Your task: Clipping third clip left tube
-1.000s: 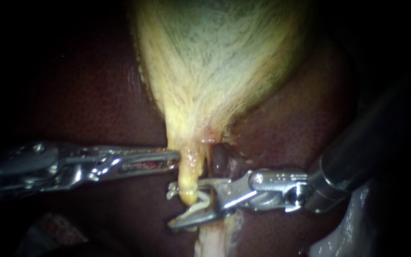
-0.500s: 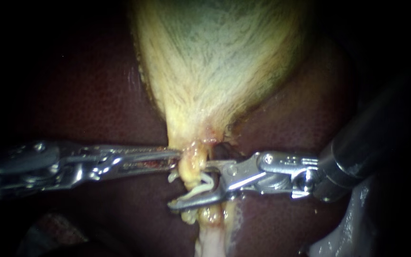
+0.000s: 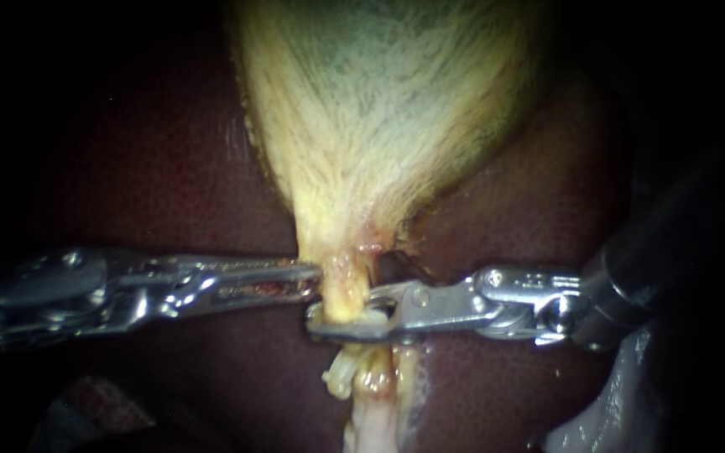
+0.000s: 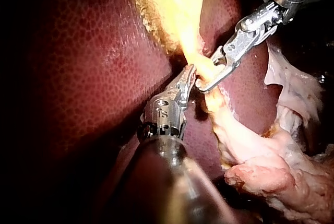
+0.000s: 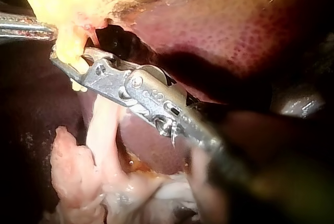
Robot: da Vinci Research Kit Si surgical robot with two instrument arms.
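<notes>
- Shut now where they gaped half a second ago, the jaws of my right instrument point(image 3: 320, 323) have clamped across the tube point(image 3: 344, 289), one jaw on each side. They grip it a little nearer 12 o'clock than a second ago.
- A white clip point(image 3: 371, 316) shows between those clenched jaws, against the tube's 3 o'clock side.
- My left instrument point(image 3: 310, 281) has not shifted. It comes in from 9 o'clock with its jaws lying together and holding nothing, and its tip touches the tube's 9 o'clock edge, just on the 12 o'clock side of the right jaws.
- In the endoscope view the tube sits just below centre. It runs from the narrow end of the gallbladder point(image 3: 379, 126) towards pale tissue point(image 3: 371, 419) at 6 o'clock.
- The gallbladder fans out towards 12 o'clock, with dark red liver point(image 3: 153, 168) at 9 and 3 o'clock.
- The right shaft enters from 3 o'clock.
- From the left wrist I see both tips meeting the tube from opposite sides, almost touching each other.
- From the right wrist, the pale tissue hangs under my right instrument.
</notes>
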